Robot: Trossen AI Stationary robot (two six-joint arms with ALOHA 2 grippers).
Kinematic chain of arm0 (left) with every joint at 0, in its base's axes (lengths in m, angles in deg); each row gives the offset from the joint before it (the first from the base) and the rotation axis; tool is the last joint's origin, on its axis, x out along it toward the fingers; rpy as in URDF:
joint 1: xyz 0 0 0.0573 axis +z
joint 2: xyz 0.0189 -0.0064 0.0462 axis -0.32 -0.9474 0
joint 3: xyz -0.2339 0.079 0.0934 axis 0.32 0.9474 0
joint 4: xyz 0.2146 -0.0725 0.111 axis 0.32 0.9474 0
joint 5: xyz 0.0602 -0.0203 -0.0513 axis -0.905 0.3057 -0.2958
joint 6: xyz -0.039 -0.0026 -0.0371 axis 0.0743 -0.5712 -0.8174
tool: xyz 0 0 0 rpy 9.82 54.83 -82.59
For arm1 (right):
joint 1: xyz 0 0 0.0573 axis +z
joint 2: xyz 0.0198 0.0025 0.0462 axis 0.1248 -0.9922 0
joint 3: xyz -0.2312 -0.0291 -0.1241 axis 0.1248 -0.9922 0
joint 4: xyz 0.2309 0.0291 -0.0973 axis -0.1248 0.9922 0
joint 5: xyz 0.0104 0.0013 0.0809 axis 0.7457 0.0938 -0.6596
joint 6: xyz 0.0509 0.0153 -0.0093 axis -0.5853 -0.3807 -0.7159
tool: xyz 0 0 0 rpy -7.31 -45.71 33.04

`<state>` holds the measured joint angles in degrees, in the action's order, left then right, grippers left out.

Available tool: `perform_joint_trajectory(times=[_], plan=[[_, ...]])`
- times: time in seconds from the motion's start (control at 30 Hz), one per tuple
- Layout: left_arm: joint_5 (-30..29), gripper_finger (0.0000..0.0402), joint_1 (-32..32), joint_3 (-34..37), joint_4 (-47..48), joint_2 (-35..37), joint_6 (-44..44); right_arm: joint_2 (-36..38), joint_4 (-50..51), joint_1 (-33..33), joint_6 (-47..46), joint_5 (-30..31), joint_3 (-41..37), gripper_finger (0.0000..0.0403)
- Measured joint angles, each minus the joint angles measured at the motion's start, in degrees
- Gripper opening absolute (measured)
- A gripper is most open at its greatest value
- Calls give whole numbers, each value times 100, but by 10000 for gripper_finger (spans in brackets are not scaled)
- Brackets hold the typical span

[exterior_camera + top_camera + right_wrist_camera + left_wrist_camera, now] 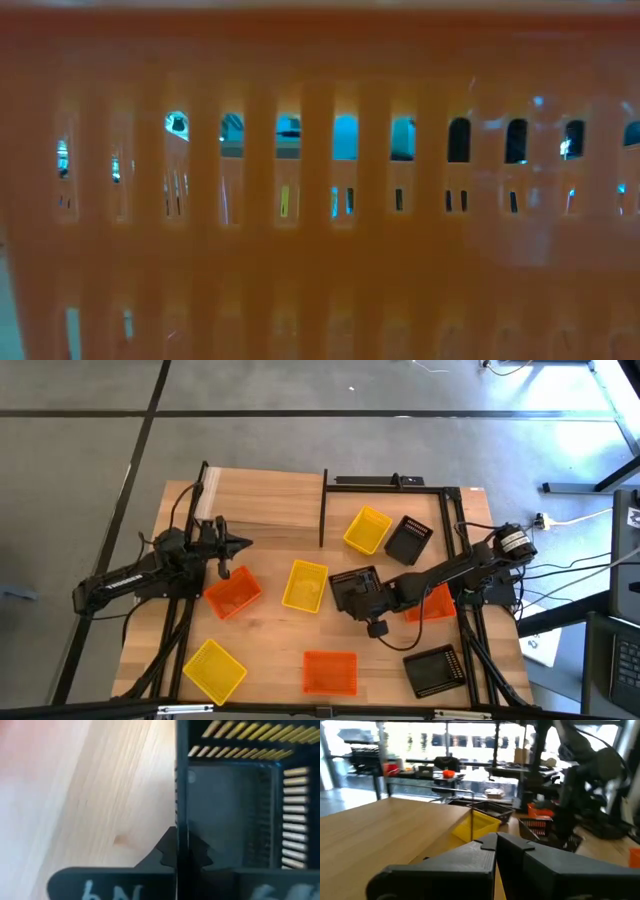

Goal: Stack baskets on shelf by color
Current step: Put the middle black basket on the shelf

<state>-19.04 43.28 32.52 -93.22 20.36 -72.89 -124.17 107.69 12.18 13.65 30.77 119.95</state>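
The right gripper [358,592] is seen from above at the table's middle, over a black basket [352,586]; in the right wrist view its fingers [176,851] are pressed together on the thin wall of that black basket [240,815], so the basket is gripped by its rim; a yellow basket [305,585] lies just beside it toward the left arm. The left gripper [238,544] is held over bare wood near the left side of the table [270,495], its fingers [485,860] brought together with nothing between them; an orange basket [232,593] lies close by it. Other baskets are scattered over the table: a second yellow one [368,529] and a second black one [408,539] side by side to the right of the shelf; a second orange one [434,604] partly hidden under the right arm; a third yellow one [214,669], a third orange one [329,672] and a third black one [434,670] along the near edge. The shelf [395,483] is seen as a raised wooden board at the far left of the table; no stack is seen on it. The low view is filled by the slotted wall of an orange basket [320,250].
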Motion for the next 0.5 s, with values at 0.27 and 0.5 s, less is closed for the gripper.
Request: perform_joint_trajectory(times=[0.27, 0.5], plan=[[778, 0, -2, -496, 595, -2, 113, 3, 1386, -10, 437, 815, 1401, 1], [791, 0, -4, -1151, 1580, -228, 159, 5, 1691, -160, 1365, 1478, 2271, 0]])
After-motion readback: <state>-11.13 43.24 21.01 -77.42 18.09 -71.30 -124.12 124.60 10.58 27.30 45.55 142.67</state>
